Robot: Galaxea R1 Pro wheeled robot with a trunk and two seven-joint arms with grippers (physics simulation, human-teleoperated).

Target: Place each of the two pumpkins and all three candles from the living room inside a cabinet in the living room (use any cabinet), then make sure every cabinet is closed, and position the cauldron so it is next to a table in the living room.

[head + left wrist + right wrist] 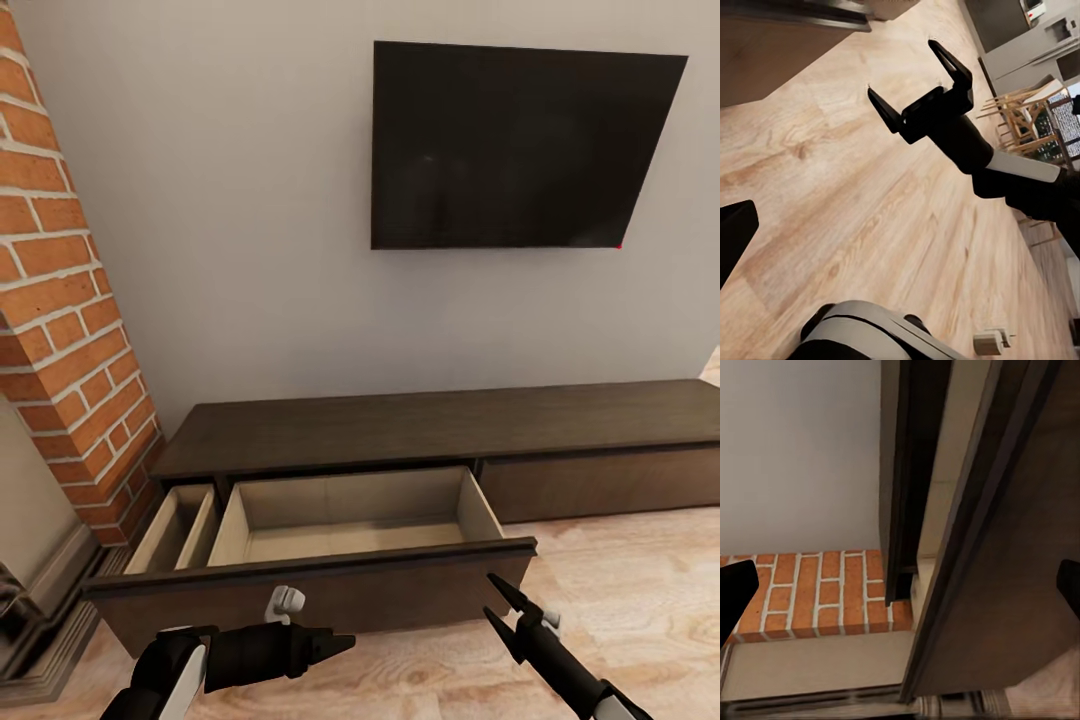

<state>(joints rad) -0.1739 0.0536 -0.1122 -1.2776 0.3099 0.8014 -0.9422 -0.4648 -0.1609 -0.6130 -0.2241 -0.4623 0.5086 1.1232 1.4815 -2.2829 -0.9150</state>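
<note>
Long dark cabinet (pixel 440 425) under the black TV (pixel 515 145), against the grey wall, beside the brick chimney (pixel 70 330). One wide drawer (pixel 330 560) pulled out, bare inside. Right hand (pixel 507 608) low in front of the drawer, fingers spread, holding nothing. Left hand (pixel 335 645) just below the drawer front; its fingers are open.
</note>
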